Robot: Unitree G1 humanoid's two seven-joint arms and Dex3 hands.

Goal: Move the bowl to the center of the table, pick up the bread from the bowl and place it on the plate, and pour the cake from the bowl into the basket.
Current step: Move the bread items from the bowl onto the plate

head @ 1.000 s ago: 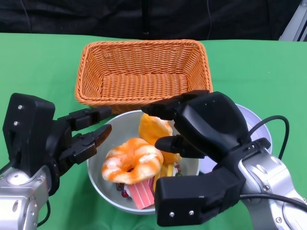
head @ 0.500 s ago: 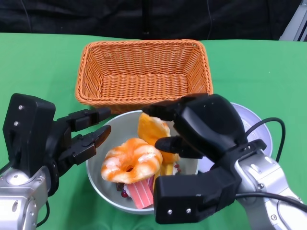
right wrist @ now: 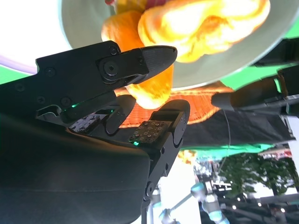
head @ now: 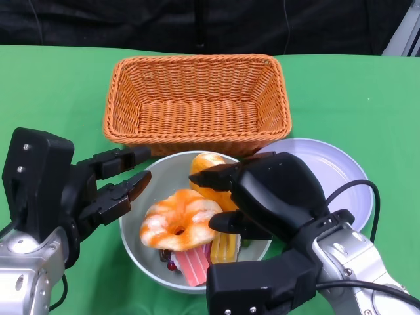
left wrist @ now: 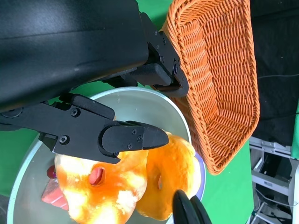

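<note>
While no writing is legible on anything:
Right hand (head: 252, 197): fingers apart around bread (head: 209, 176), grip uncertain.
Left hand (head: 79, 193): spread, empty, beside bowl (head: 141, 243).
Basket (head: 197, 98): behind bowl.

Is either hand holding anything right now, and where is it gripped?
Cannot tell for the right hand: fingers bracket the bread, contact unclear. Left hand holds nothing.

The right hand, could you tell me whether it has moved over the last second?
Yes. In the head view the right hand has dropped toward the robot and slightly left, away from the wicker basket, uncovering more of the white plate.
</note>
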